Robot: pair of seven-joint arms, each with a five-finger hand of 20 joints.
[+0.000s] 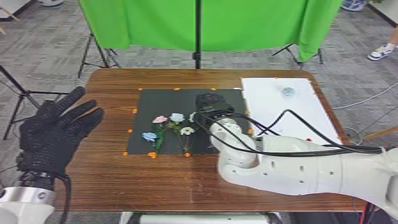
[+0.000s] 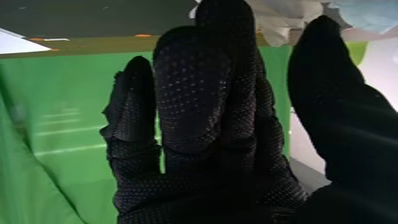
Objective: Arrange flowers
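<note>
In the head view, my right hand (image 1: 211, 102) is over the dark mat, up and to the right of the flowers. Its straight fingers and separate thumb show in the right wrist view, where the hand (image 2: 204, 125) is open, with white petals (image 2: 280, 17) and a blue flower (image 2: 369, 15) beyond the fingertips. A pink flower (image 1: 160, 119), a white flower (image 1: 177, 117), a blue flower (image 1: 149, 136) and a cream flower (image 1: 187, 130) lie on the mat. A clear glass vase (image 1: 288, 92) is on the white sheet. My left hand (image 1: 55, 132) is open at the table's left edge.
The dark mat (image 1: 164, 102) has orange marks around it. To its right lies the white sheet (image 1: 266, 100), partly under my right arm and its black cables. A green cloth (image 1: 151, 25) hangs on stands behind the wooden table (image 1: 133, 185).
</note>
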